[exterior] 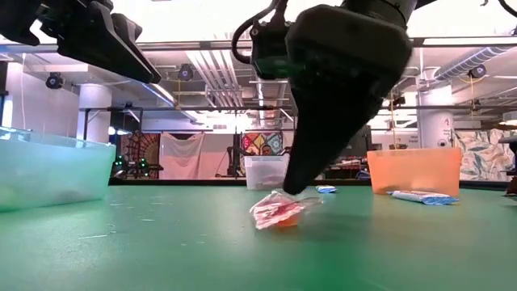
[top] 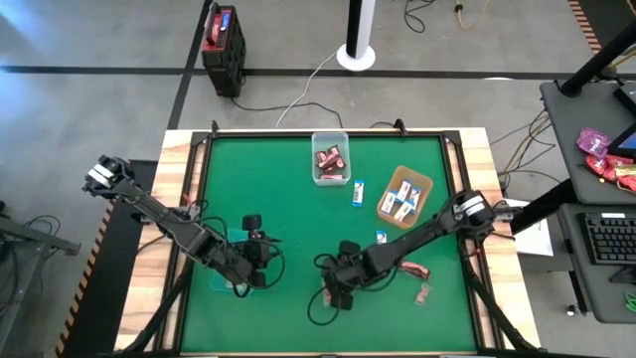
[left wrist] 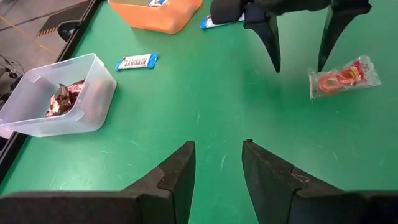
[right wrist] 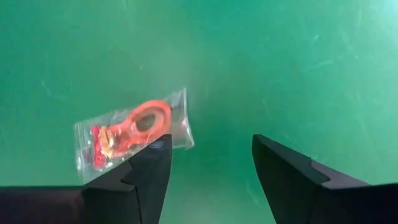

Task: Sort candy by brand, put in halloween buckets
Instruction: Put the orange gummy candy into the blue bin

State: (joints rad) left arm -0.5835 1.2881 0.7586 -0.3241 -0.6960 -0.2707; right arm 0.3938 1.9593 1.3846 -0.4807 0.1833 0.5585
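My right gripper [right wrist: 211, 146] is open and low over the green table near its near edge [top: 336, 288]. A clear-pinkish candy [right wrist: 134, 134] with an orange ring inside lies flat on the table. It sits beside and partly under one fingertip, outside the gap, as the left wrist view [left wrist: 345, 78] also shows. My left gripper [left wrist: 217, 162] is open and empty, hovering by the teal tub [top: 227, 270]. The clear tub [top: 330, 157] holds dark red candies. The brown tray [top: 404, 196] holds blue-and-white ones. My right gripper points down at the table, and one fingertip [right wrist: 155, 152] stands at the edge of the candy's wrapper [right wrist: 177, 134]. In the low view the tip [exterior: 295, 187] meets the wrapper's upper edge, but I cannot tell whether it truly touches.
Loose blue-and-white candies lie near the brown tray [top: 359, 192] [top: 381, 236]. A red candy [top: 412, 268] and a pinkish one [top: 424, 293] lie near the table's right near corner. The teal tub [exterior: 48, 174] stands to the left. Bare green table lies between the two grippers.
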